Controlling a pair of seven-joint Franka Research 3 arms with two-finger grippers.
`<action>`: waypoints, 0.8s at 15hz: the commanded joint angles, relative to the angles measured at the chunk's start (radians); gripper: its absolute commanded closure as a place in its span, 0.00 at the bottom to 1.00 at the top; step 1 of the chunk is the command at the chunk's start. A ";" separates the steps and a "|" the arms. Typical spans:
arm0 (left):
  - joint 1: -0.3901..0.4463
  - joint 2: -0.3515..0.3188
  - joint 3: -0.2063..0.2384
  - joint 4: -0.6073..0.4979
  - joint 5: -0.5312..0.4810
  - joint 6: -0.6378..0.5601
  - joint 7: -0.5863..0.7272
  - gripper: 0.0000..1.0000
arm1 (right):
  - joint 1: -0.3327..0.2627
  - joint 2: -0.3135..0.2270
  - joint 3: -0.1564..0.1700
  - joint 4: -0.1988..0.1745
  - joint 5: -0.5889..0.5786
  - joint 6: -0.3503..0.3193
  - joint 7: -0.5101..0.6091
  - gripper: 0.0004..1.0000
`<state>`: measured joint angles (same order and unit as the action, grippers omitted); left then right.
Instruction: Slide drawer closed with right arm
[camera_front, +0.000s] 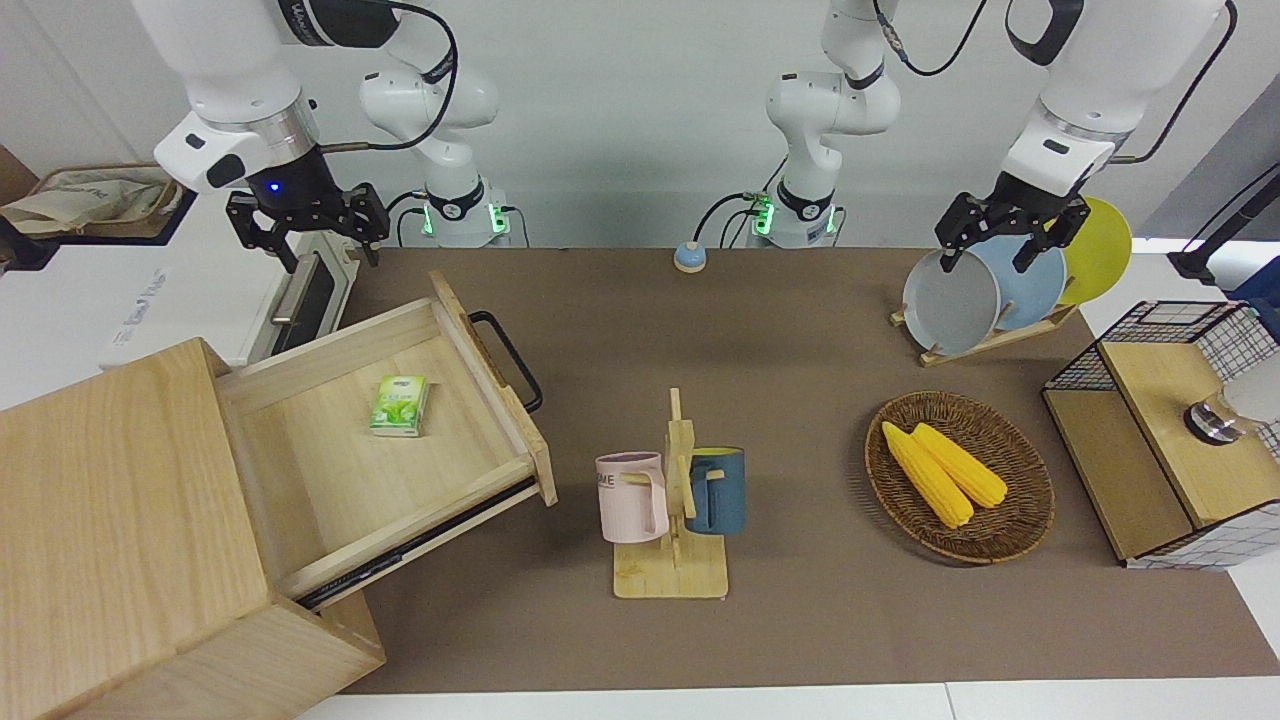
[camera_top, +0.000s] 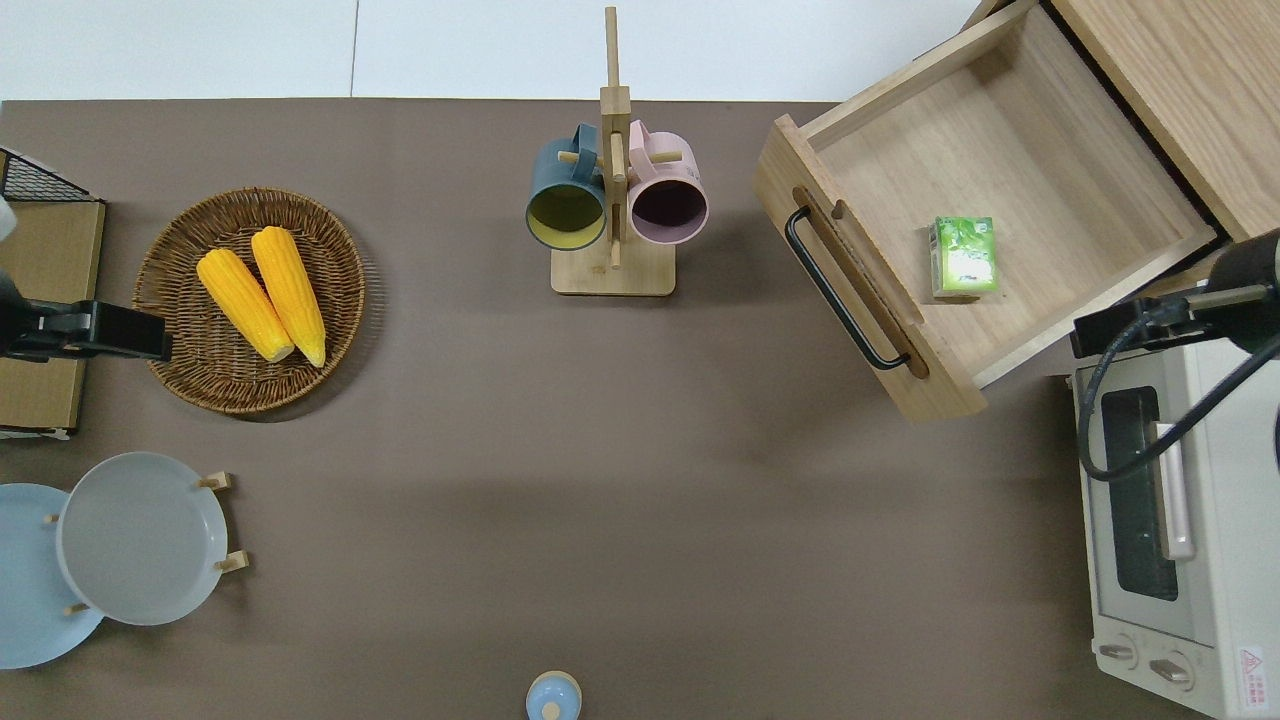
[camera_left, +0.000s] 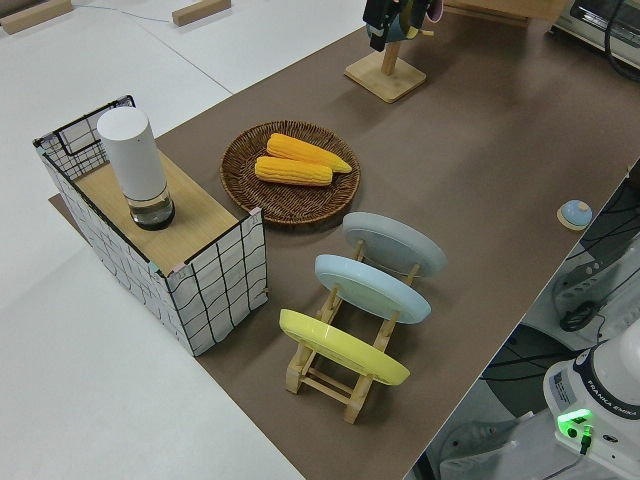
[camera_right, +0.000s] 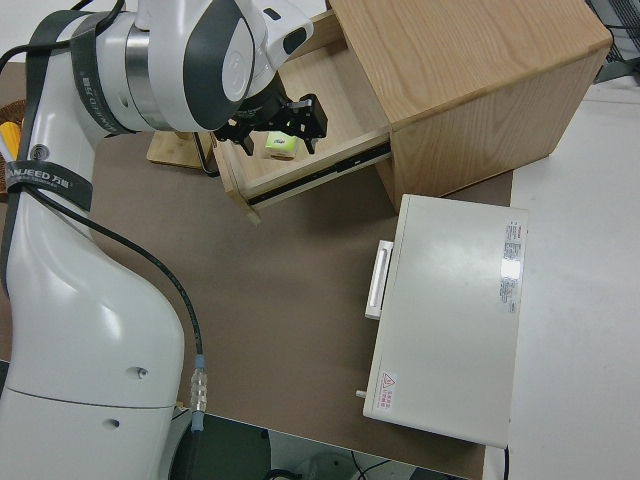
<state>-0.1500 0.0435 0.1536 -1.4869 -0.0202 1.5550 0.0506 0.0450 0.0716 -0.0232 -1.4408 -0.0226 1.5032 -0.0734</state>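
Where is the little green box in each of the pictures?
Front view: the green box lies inside the open drawer, toward the right arm's end of the table.
Overhead view: it lies on the drawer's floor, near the upper right corner.
Left side view: not in it.
Right side view: it shows partly, hidden in part by the right gripper.
Shared landmark: the drawer's black handle.
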 joint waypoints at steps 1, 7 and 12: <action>-0.017 0.013 0.017 0.020 0.011 0.000 0.008 0.00 | -0.019 -0.007 0.003 0.000 -0.010 -0.012 -0.029 0.02; -0.017 0.013 0.017 0.020 0.012 0.000 0.008 0.00 | -0.013 -0.007 0.005 0.000 -0.011 -0.014 -0.028 0.02; -0.017 0.013 0.017 0.020 0.012 0.000 0.008 0.00 | -0.010 -0.007 0.003 0.000 -0.010 -0.034 -0.023 0.02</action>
<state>-0.1500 0.0435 0.1536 -1.4869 -0.0202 1.5550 0.0506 0.0456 0.0715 -0.0258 -1.4404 -0.0229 1.4878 -0.0761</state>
